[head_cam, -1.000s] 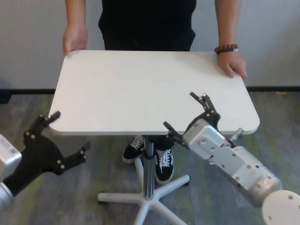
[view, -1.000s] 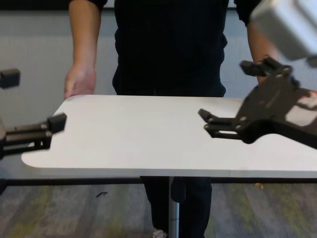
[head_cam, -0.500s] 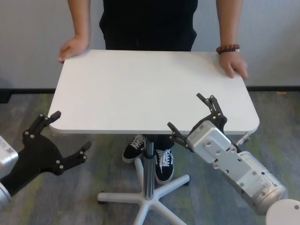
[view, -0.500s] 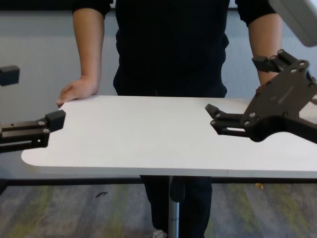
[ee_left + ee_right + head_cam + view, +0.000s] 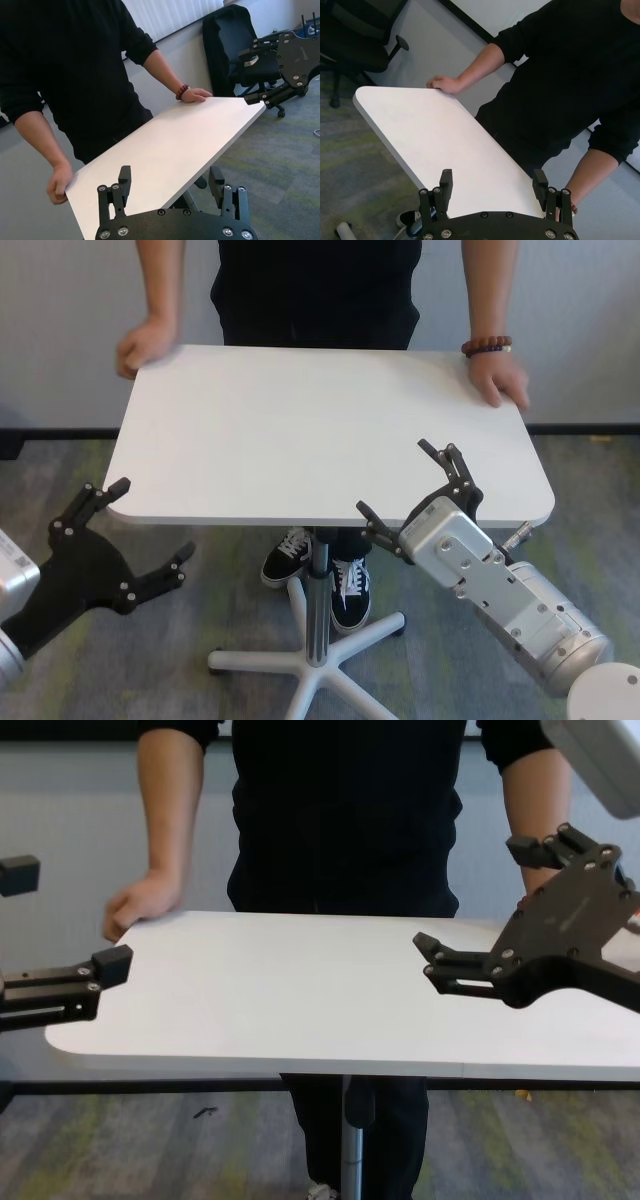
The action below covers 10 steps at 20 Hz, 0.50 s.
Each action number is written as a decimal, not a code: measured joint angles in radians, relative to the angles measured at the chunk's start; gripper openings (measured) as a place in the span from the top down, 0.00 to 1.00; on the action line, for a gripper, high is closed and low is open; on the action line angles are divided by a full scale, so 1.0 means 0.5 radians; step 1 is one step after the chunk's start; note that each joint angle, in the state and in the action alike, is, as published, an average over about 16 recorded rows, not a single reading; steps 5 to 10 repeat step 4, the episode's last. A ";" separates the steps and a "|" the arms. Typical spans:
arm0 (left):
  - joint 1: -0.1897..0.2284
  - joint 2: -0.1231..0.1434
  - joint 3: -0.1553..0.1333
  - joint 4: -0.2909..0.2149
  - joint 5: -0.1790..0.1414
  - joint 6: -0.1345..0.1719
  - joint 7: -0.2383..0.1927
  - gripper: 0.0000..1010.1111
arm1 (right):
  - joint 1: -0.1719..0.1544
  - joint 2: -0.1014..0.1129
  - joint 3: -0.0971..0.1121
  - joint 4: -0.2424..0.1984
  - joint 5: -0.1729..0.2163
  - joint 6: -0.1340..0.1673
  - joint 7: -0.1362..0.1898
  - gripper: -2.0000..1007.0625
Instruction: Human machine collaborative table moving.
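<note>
The white surface (image 5: pixel 320 430) stands between robot and human (image 5: pixel 318 290), who grips its far corners (bracelet on one wrist). The left hand (image 5: pixel 120 530) gapes wide at the near left corner; the right hand (image 5: pixel 412 485), equally wide, seemingly straddles the near edge without touching.

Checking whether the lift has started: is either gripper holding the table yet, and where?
Neither: the left gripper and right gripper are open at the table's near edge. Only the human holds its far corners.

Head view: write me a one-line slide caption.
Person holds the far corners of a white table while the open left end effector and right end effector wait at its near edge.
</note>
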 joint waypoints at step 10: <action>0.000 -0.001 0.000 0.001 0.001 0.000 0.000 0.01 | 0.002 0.001 0.000 0.004 0.003 -0.002 0.001 0.01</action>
